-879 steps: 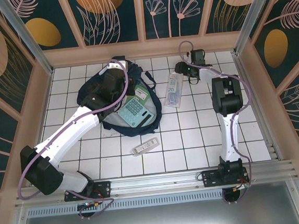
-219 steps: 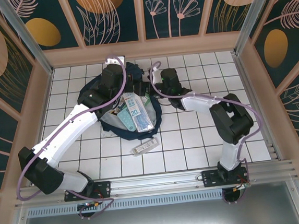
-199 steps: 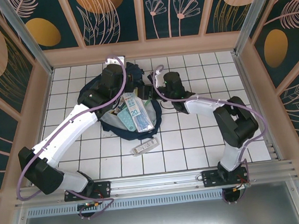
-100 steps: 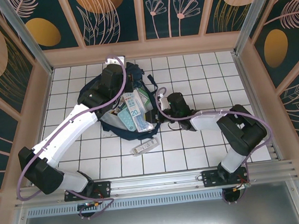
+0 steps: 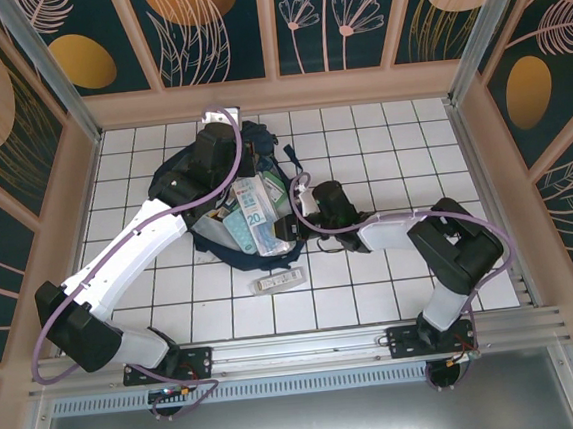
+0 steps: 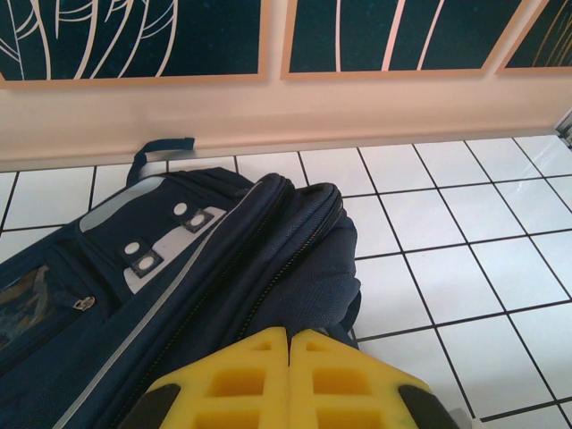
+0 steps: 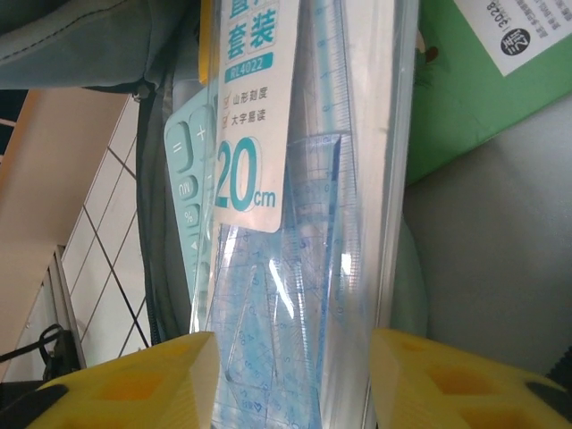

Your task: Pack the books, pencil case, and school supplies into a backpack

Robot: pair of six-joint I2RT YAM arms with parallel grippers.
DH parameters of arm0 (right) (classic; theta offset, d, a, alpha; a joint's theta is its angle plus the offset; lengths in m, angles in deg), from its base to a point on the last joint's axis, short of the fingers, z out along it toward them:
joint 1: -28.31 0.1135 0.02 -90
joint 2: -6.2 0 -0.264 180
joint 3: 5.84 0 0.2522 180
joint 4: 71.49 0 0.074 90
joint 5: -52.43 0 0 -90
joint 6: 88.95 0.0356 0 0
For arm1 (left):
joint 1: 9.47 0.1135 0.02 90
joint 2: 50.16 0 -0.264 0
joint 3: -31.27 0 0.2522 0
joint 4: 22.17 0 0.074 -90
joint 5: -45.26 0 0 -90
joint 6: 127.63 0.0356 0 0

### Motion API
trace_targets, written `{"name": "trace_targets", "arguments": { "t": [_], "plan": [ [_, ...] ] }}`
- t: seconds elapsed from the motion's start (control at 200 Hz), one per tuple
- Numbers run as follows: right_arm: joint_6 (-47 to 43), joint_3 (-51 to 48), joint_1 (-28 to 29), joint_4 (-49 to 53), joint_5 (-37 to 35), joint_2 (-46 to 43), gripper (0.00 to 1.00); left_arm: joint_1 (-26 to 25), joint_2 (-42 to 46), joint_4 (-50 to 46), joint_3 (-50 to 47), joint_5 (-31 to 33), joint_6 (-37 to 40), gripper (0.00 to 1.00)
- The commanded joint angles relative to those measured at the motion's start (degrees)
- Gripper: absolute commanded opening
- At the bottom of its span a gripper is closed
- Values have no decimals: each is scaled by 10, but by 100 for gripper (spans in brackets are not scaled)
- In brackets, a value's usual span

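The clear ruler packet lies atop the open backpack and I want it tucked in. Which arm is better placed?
The right. Its hand flanks the packet, one finger either side. The left hand is shut at the backpack's edge, away from the packet, perhaps holding it open.

The clear bluish-white flat packet point(image 5: 253, 215) lies in the open large navy-blue fabric backpack point(image 5: 260, 137), over the mint-green calculator point(image 5: 236, 231). The slim white-grey rectangular bar point(image 5: 278, 279) lies on the white tiled table point(image 5: 373, 287), just in front of the backpack.
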Motion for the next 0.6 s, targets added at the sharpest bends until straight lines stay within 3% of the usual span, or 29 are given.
{"name": "trace_targets", "arguments": {
  "t": [0.0, 0.08, 0.32, 0.596],
  "plan": [
    [-6, 19, 10, 23, 9, 22, 46, -2, 12, 76, 32, 5, 5, 0],
    [-11, 43, 20, 55, -15, 37, 56, -3, 11, 76, 33, 2, 3, 0],
    [-39, 88, 64, 134, -128, 39, 59, -3, 10, 76, 30, -1, 2, 0],
    [-40, 147, 81, 131, -116, 84, 58, -2, 7, 79, 31, -8, -1, 0]
  ]
}}
